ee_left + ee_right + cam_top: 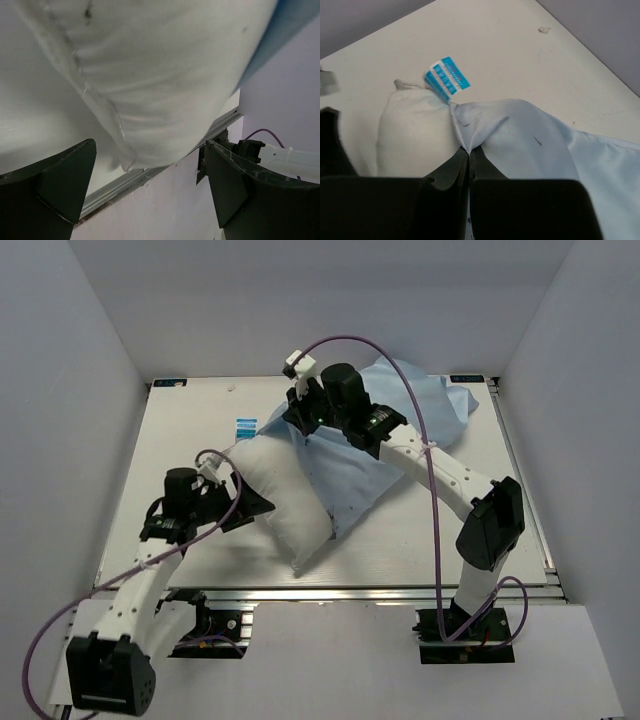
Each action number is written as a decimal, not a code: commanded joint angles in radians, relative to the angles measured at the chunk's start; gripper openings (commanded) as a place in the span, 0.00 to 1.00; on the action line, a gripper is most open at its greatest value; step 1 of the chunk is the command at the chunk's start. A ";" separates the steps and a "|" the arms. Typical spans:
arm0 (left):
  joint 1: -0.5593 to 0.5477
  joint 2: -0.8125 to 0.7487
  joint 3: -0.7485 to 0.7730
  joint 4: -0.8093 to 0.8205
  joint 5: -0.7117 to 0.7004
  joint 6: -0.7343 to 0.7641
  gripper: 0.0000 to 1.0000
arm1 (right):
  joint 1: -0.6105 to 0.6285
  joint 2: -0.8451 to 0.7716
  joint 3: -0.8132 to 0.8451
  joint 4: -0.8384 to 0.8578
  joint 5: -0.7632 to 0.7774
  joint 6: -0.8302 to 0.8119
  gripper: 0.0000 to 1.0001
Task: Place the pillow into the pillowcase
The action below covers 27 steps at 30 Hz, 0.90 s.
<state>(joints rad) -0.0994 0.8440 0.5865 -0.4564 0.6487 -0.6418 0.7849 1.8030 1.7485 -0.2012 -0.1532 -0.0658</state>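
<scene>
The white pillow (285,505) lies slanted across the table's middle, and its near corner points at the front edge. Behind it and to its right spreads the light blue pillowcase (410,415), whose edge lies over the pillow's far right side. My right gripper (300,422) is shut on a pinched fold of the pillowcase (530,140) at its rim, just above the pillow (415,130). My left gripper (252,505) stands open at the pillow's left side. In the left wrist view the pillow (150,75) bulges just beyond my left gripper (150,144), with nothing between the fingers.
A blue-and-white tag (446,80) sticks out at the pillow's far corner. The table's front metal rail (380,590) runs just past the pillow's near corner. Grey walls close in the table on the left, back and right. A purple cable (435,500) trails along the right arm.
</scene>
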 commanded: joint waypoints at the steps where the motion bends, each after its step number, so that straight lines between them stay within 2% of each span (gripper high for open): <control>1: -0.075 0.101 -0.008 0.214 0.009 -0.050 0.98 | 0.054 -0.022 0.052 0.028 -0.028 0.017 0.00; 3: -0.165 0.182 -0.007 0.342 -0.030 -0.084 0.98 | 0.077 -0.024 0.051 0.031 -0.020 0.017 0.00; 7: -0.267 0.358 0.056 0.456 -0.060 -0.108 0.96 | 0.111 -0.031 0.054 0.036 -0.020 0.023 0.00; 10: -0.287 0.432 0.095 0.582 -0.076 -0.137 0.92 | 0.154 -0.037 0.068 0.037 -0.017 0.021 0.00; 16: -0.287 0.490 0.187 0.757 -0.127 -0.188 0.92 | 0.200 -0.042 0.086 0.023 -0.036 0.052 0.00; 20: -0.287 0.526 0.142 0.901 -0.158 -0.286 0.92 | 0.197 -0.057 0.085 0.022 0.003 -0.012 0.02; 21: -0.286 0.526 0.118 0.977 -0.167 -0.307 0.92 | 0.191 -0.068 0.069 0.022 0.045 -0.037 0.22; 23: -0.281 0.529 0.056 1.027 -0.176 -0.366 0.92 | 0.147 -0.108 0.031 0.010 0.046 -0.124 0.41; 24: -0.278 0.533 0.044 1.042 -0.178 -0.374 0.93 | 0.122 -0.125 -0.010 0.006 0.015 -0.141 0.54; 26: -0.278 0.535 0.045 1.012 -0.178 -0.363 0.95 | 0.017 -0.162 -0.032 -0.027 -0.040 -0.137 0.63; 27: -0.278 0.529 0.053 0.957 -0.184 -0.354 0.98 | -0.027 -0.174 -0.043 -0.046 -0.124 -0.135 0.75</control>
<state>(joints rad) -0.3782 1.3869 0.6258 0.4011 0.4911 -0.9665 0.8883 1.7275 1.7214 -0.2604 -0.1505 -0.1558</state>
